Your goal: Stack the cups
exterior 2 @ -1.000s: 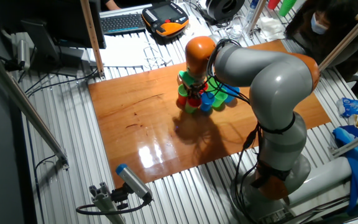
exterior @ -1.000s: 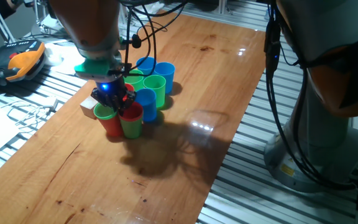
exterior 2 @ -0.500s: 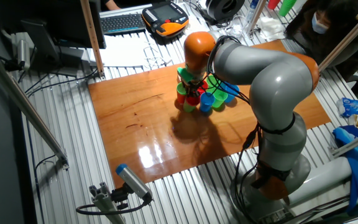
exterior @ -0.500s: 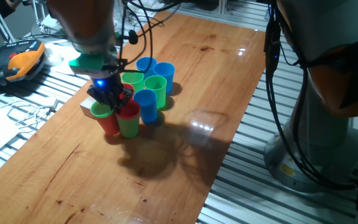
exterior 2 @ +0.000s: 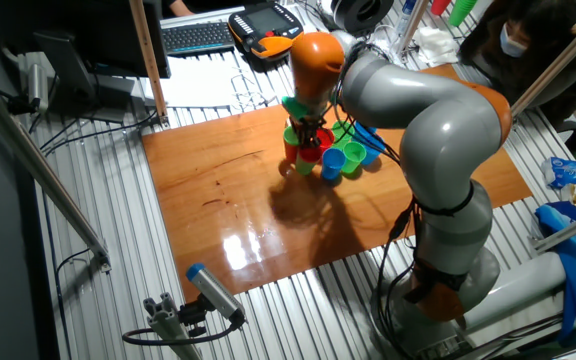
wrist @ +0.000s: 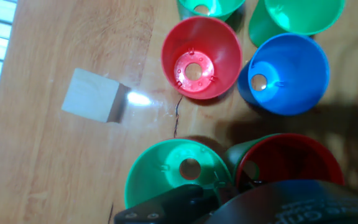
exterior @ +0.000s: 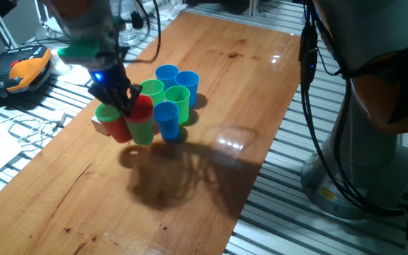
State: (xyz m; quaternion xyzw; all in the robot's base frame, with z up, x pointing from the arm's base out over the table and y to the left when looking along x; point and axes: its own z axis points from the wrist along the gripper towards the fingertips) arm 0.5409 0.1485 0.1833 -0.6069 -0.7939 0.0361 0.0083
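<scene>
Cups [exterior: 163, 99] sit bunched mid-table; gripper [exterior: 116, 94] looks to pinch a red cup's [exterior: 140, 112] rim, prob. to nest it w/ another.

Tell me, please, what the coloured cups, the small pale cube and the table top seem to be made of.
The cups, such as the red cup and blue cup, look like thin moulded plastic: glossy walls, light glowing through, moulded rings on the bottoms. The pale cube is probably bare wood, matt with faint grain. The table top looks like varnished wood: grain lines under shiny reflections.
</scene>
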